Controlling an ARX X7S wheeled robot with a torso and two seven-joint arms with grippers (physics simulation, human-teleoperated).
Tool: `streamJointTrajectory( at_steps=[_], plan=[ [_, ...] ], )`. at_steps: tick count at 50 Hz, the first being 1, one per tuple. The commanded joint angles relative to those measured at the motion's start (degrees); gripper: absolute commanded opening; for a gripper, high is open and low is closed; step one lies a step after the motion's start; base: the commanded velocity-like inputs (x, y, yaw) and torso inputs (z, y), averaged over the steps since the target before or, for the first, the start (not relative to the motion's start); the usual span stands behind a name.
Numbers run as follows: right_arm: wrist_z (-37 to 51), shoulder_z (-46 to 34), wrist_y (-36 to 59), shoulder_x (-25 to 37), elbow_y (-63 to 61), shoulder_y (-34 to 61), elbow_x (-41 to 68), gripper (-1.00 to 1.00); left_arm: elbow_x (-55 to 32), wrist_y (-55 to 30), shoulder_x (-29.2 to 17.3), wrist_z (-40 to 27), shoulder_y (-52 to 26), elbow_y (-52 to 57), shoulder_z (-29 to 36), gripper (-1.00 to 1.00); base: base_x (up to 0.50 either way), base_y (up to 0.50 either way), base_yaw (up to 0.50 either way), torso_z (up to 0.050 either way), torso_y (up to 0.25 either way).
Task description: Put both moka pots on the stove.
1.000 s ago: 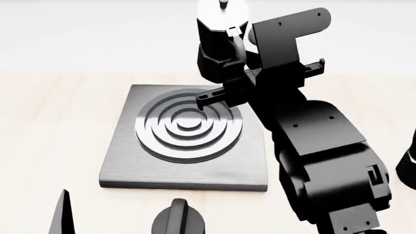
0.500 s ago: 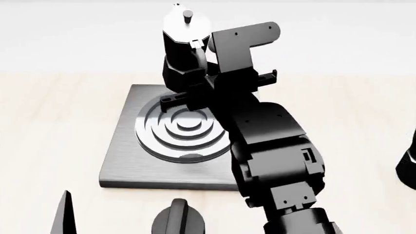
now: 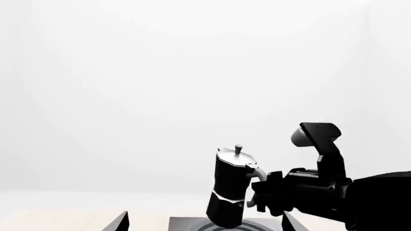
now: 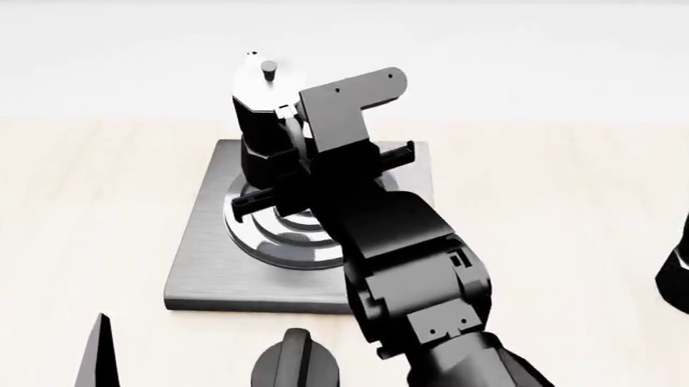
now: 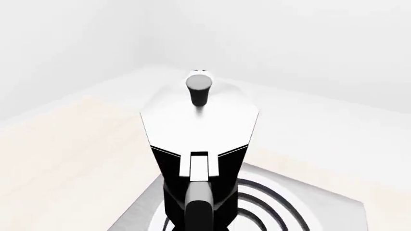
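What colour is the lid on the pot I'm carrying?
Silver-white lid, small dark knob; best in the right wrist view.

The right arm point(image 4: 415, 266) is all glossy black, built of chunky rounded housings with small screw dots and recessed panels (one near the lower joint has a notched, latch-like outline). At its far end stands a flat L-shaped bracket point(image 4: 344, 109) with rounded corners and tiny screw holes, above a straight crossbar. A thin black wedge point(image 4: 99, 355) shows at near left.
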Motion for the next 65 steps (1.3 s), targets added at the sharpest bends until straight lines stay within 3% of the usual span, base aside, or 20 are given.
streamJointTrajectory(
  at_steps=[1, 17, 36, 37, 48, 55, 58, 62, 65],
  plan=[
    [1.2, -10.7, -5.6, -0.3, 4.5, 2.8, 8.9, -1.00, 0.9, 0.2, -0.3, -0.2, 0.1, 0.2, 0.3, 1.00, 0.00, 0.00, 0.00, 0.000, -0.107],
    [2.1, -15.0, -7.1, 0.0, 4.5, 3.1, 12.8, -1.00, 0.7, 0.6, -0.3, -0.4, 0.1, 0.0, 0.5, 1.00, 0.00, 0.00, 0.00, 0.000, -0.138],
    [2.2, -22.6, -10.6, -0.3, 8.0, 3.7, 20.2, -1.00, -0.5, 1.9, -0.4, -0.3, 0.3, -0.2, 0.1, 1.00, 0.00, 0.00, 0.00, 0.000, 0.000],
    [2.5, -23.3, -11.0, -0.3, 8.4, 3.8, 20.9, 1.00, -0.6, 1.7, -0.4, -0.4, 0.2, 0.0, 0.1, 1.00, 0.00, 0.00, 0.00, 0.000, 0.000],
    [4.9, -27.1, -12.8, 2.1, 4.9, 2.9, 24.6, 1.00, -0.5, 2.1, -0.5, -0.4, 0.3, -0.2, 0.4, 1.00, 0.00, 0.00, 0.00, 0.000, 0.000],
    [20.5, -26.6, -12.2, 18.1, -29.3, -1.7, 25.2, 1.00, -0.5, 2.2, -0.4, -0.4, 0.2, -0.5, 0.5, 1.00, 0.00, 0.00, 0.00, 0.000, 0.000],
    [26.3, -25.1, -16.3, 24.5, -42.1, -4.8, 23.8, 1.00, -0.5, 2.1, -0.6, -0.7, 0.4, 0.1, 0.4, 1.00, 0.00, 0.00, 0.00, 0.000, 0.000],
    [31.2, -26.0, -15.1, 30.3, -53.6, -5.7, 22.6, 1.00, -0.4, 2.3, -0.5, -0.7, 0.3, -0.3, 0.5, 1.00, 0.00, 0.00, 0.00, 0.000, 0.000],
    [32.8, -28.5, -17.1, 34.4, -60.7, -7.5, 15.5, 1.00, -0.5, 2.7, -0.5, -0.5, 0.3, -0.7, 0.5, 1.00, 0.00, 0.00, 0.00, 0.000, 0.000]
  ],
)
